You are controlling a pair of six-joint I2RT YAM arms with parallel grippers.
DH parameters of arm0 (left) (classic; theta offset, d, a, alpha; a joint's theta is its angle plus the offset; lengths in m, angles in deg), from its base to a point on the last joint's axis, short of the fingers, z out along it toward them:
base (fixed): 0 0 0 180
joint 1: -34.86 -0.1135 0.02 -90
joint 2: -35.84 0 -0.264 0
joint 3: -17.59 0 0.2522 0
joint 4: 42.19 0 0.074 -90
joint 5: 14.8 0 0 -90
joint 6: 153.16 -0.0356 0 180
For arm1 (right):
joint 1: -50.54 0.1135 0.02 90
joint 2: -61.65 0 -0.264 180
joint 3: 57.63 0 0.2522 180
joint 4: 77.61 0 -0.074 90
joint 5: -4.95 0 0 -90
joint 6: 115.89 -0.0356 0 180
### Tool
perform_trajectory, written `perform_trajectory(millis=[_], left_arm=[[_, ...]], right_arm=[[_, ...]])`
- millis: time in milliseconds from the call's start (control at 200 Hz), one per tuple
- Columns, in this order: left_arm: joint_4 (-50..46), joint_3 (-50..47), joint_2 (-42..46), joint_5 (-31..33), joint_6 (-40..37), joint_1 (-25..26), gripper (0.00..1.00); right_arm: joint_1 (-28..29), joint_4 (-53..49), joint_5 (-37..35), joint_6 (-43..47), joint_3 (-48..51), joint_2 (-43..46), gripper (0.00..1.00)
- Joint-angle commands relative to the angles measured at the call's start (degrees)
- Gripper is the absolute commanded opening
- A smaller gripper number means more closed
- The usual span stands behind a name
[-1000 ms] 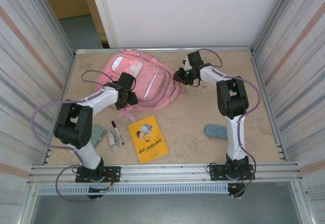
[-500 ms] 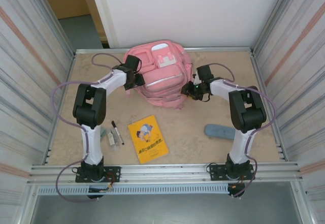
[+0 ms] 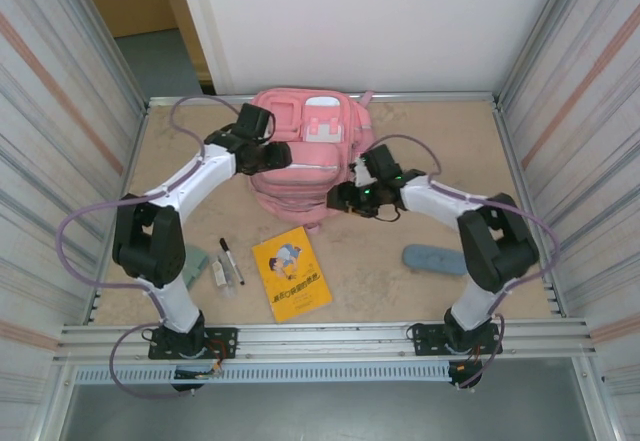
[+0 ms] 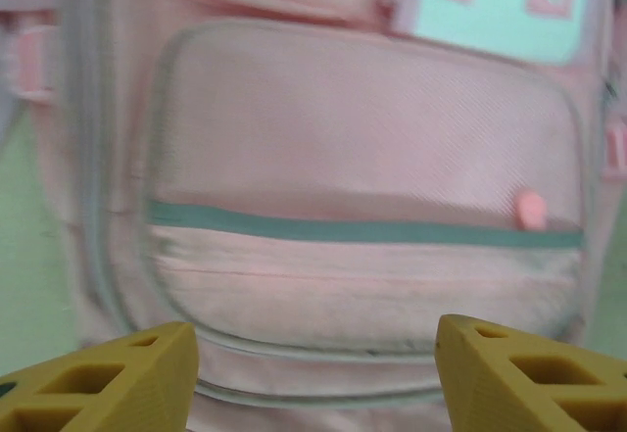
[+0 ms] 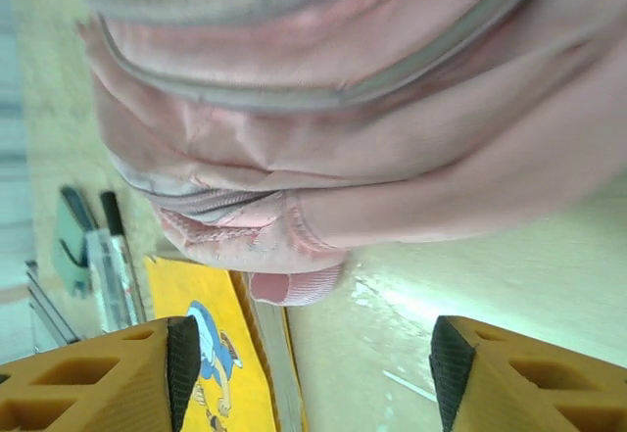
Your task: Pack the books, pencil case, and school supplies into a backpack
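Observation:
The pink backpack [image 3: 318, 157] lies at the back middle of the table, its front pocket [image 4: 362, 158] facing up with a grey zip across it. My left gripper [image 3: 277, 157] hovers over the backpack's left side, open, its yellow fingers [image 4: 108, 383] wide apart with nothing between them. Open too, my right gripper [image 3: 337, 200] stands at the backpack's near edge [image 5: 294, 207], above bare table. The yellow booklet [image 3: 290, 273] lies in front, beside a black marker [image 3: 231, 260], a pale stick [image 3: 218, 273] and a grey-green block [image 3: 195, 258]. To the right lies the blue-grey pencil case [image 3: 432, 258].
Striped curtains close in the table on both sides, with a white wall behind. A metal rail [image 3: 320, 336] runs along the near edge. Open tabletop [image 3: 430, 161] shows to the right of the backpack.
The backpack swung from a tilted spot at the back left to upright at the back middle. My right gripper opened, let go of it and moved to its near edge.

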Motion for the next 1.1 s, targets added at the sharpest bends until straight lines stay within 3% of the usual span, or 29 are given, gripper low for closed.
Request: perform_trajectory(millis=[0, 80, 175, 281, 431, 536, 692, 757, 837, 957, 1052, 1097], left_arm=[[-1.6, 4.54, -5.11, -2.49, -8.55, 5.4, 0.65], [-3.96, 10.62, -9.32, -1.66, -12.38, 8.76, 0.67], [-3.95, 16.43, -14.34, 1.51, -14.57, 12.27, 0.77], [-5.7, 24.62, -22.05, 6.33, -15.06, 15.12, 0.79], [-12.03, 34.16, -30.62, 24.04, -8.18, 16.82, 0.79], [-15.83, 36.98, -33.7, 31.89, -2.16, 16.62, 0.76], [-12.74, 36.12, -35.29, 27.18, -2.17, 16.51, 0.7], [-13.1, 37.41, -37.03, 25.15, -2.12, 16.51, 0.64], [-14.43, 38.79, -38.24, 24.74, -1.84, 16.42, 0.36], [-12.98, 38.58, -36.45, 24.46, -7.85, 16.92, 0.0], [-12.88, 36.87, -31.9, 24.98, -12.74, 17.22, 0.0], [-11.23, 34.29, -28.81, 24.64, -15.09, 17.08, 0.0]], right_arm=[[-7.16, -1.8, -3.3, 2.04, 3.23, 7.79, 0.66], [-12.55, -3.06, -9.74, 1.07, 7.25, 14.09, 0.69], [-18.67, -3.05, -14.74, 0.44, 12.01, 21.21, 0.72], [-21.59, -4.25, -19.93, 0.47, 15.36, 28.07, 0.74], [-21.69, -4.18, -21.76, 0.49, 18.19, 34.27, 0.77], [-21.46, -6.0, -21.81, 0.95, 18.55, 36.28, 0.76], [-21.42, -6.29, -21.42, 1.6, 19.47, 37.64, 0.77], [-21.41, -6.4, -21.29, 1.37, 19.54, 37.67, 0.76], [-21.33, -5.61, -20.47, 0.96, 19.72, 37.69, 0.75], [-20.99, -4.97, -18.64, 3.23, 18.76, 36.29, 0.72], [-19.75, -2.16, -15.87, 7.34, 18.59, 33.57, 0.74], [-17.26, 2.94, -11.77, 14.35, 19.9, 31.31, 0.76]])
